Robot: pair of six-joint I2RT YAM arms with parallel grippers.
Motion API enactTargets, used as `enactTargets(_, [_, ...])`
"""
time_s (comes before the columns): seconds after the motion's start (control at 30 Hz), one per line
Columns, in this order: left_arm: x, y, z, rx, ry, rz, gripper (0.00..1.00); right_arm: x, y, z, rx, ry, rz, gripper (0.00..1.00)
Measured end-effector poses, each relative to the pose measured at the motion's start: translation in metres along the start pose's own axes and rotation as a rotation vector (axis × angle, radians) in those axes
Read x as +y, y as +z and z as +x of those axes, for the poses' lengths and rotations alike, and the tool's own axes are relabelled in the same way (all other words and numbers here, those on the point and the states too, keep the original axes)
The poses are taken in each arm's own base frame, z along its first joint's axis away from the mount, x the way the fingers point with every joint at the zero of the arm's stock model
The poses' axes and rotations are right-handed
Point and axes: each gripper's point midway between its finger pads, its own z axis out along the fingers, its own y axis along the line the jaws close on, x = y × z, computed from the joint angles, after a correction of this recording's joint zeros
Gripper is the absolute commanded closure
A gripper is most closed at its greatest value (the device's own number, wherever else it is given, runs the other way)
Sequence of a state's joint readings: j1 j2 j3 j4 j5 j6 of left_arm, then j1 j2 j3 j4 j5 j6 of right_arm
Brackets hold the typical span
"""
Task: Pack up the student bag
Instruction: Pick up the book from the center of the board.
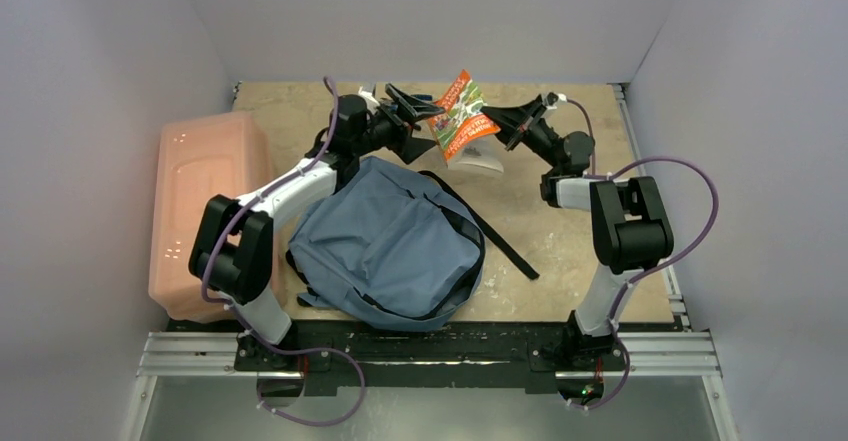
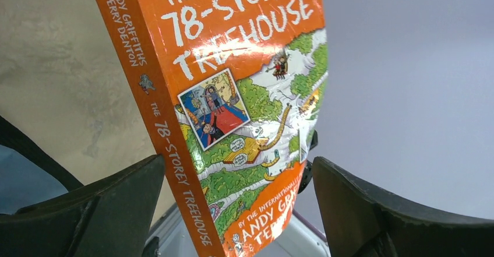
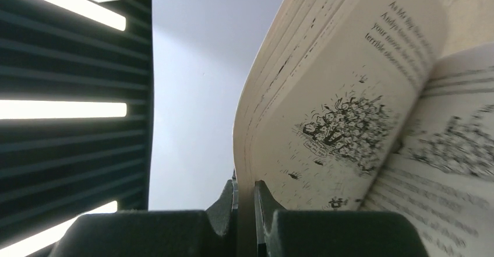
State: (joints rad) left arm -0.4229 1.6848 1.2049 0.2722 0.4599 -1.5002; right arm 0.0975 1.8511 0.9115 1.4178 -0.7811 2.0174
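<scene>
Now, closest to the arm bases lies the student bag, slumped flat on the counter between the two arms. One long strap trails out to its right. You cannot tell from above whether its main zip gapes or is closed. Just left of it sits a pink plastic box, partly under the left arm.

Farther back, beyond the bag, both arms meet around an orange paperback held up off the counter. Your right pincer is clamped tight on it, and its wrist view shows the jaws pinching only a thin sheaf of leaves while the other pages fan loose. Your left pincer stands spread as wide as it goes. One finger sits on either side of the spine and cover, and neither touches the book.

By my reading, you are at the carrying step: the book is up and in one grip, but not yet in the bag. The next move calls for a handover, so the free left pincer likely has to close on the book. The right pincer can then let go, and the left arm can bring the book back to the bag. Go gently, because a hold on a few pages may let the book sag or splay.
</scene>
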Motion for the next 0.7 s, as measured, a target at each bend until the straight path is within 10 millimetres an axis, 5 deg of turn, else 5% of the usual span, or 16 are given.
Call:
enactTargets(0.17, [0.015, -0.005, 0.017, 0.003, -0.081, -0.011, 0.06, 0.002, 0.005, 0.023, 0.02, 0.03, -0.029, 1.0])
enactTargets(0.7, [-0.004, -0.016, 0.022, 0.027, -0.171, 0.036, 0.01, 0.019, 0.01, 0.019, 0.01, 0.023, -0.079, 1.0])
